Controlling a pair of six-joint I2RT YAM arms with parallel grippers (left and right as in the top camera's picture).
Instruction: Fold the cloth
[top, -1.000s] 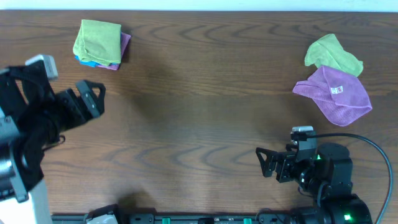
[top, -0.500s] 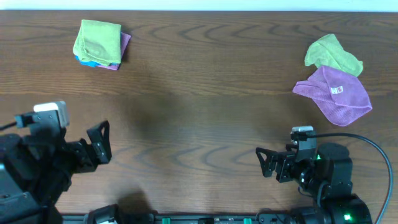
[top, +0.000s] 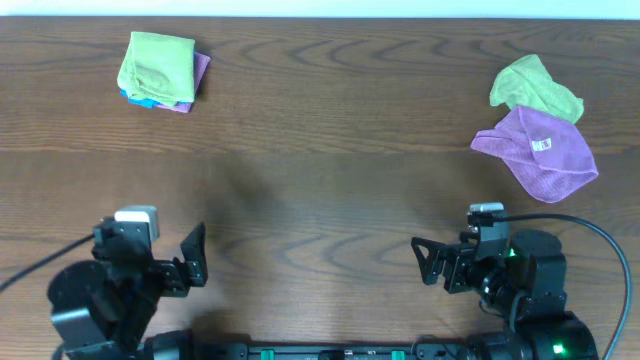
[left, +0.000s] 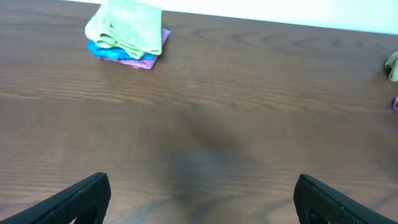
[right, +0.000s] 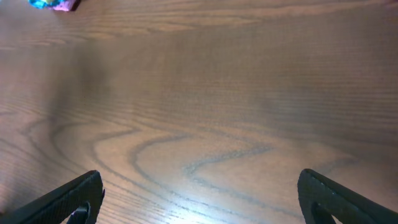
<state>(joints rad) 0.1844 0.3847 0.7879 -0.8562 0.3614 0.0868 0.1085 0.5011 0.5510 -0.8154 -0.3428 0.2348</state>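
I can read nothing from here — no lettering, brand or number anywhere. The one label-like thing is a small white tag (top: 543, 146) on the purple cloth (top: 548, 168), well beyond my right claw (top: 425, 263) — too small to make out.

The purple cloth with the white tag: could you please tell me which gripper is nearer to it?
Right. The right gripper sits at the near edge on the purple cloth's side; the left gripper is far across the table.
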